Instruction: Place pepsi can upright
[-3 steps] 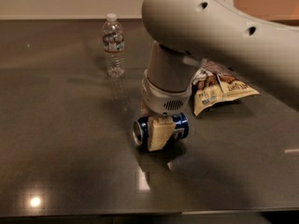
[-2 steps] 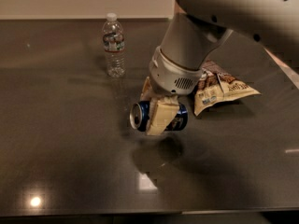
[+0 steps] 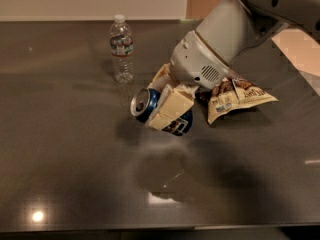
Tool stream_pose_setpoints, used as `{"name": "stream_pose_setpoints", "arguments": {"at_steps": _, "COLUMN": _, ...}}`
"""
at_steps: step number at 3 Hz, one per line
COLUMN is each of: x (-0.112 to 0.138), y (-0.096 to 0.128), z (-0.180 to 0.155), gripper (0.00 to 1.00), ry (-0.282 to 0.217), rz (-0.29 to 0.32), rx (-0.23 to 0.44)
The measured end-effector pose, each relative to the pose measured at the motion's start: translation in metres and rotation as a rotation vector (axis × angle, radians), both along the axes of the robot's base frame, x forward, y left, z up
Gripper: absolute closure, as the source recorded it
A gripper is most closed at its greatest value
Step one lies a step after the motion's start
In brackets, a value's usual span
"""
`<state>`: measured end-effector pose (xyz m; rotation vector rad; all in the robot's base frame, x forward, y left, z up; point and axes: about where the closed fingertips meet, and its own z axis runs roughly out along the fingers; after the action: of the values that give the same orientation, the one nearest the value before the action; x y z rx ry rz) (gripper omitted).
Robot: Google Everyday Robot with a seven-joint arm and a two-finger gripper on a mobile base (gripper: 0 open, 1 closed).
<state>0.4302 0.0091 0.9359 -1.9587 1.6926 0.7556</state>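
The pepsi can (image 3: 145, 105), dark blue with a silver end facing left, is held tilted on its side in the air above the dark table (image 3: 70, 174). My gripper (image 3: 167, 106) is shut on the can, its cream fingers (image 3: 172, 109) clamped across the can's body. The grey arm reaches in from the upper right. The can's shadow lies on the table below it.
A clear plastic water bottle (image 3: 122, 49) stands upright at the back left of the can. A crumpled snack bag (image 3: 237, 100) lies to the right, partly behind the arm. The table's front edge runs along the bottom of the view.
The gripper has lifted the can off the table and tilted it, and the arm has swung up toward the upper right.
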Motion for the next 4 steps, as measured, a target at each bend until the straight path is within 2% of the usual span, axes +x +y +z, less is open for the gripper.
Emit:
{"name": "stream_pose_setpoints", "arguments": {"at_steps": 2, "x": 0.005, "y": 0.012, "z": -0.01, "gripper": 1.0, "ry": 0.056, "rz": -0.221, "rx": 0.172}}
{"name": "stream_pose_setpoints", "arguments": {"at_steps": 3, "x": 0.013, "y": 0.017, "z": -0.014, "gripper": 1.0, "ry": 0.07, "rz": -0.305, "rx": 0.26}}
{"name": "stream_pose_setpoints", "arguments": {"at_steps": 4, "x": 0.019, "y": 0.019, "z": -0.016, "gripper": 1.0, "ry": 0.078, "rz": -0.347, "rx": 0.374}}
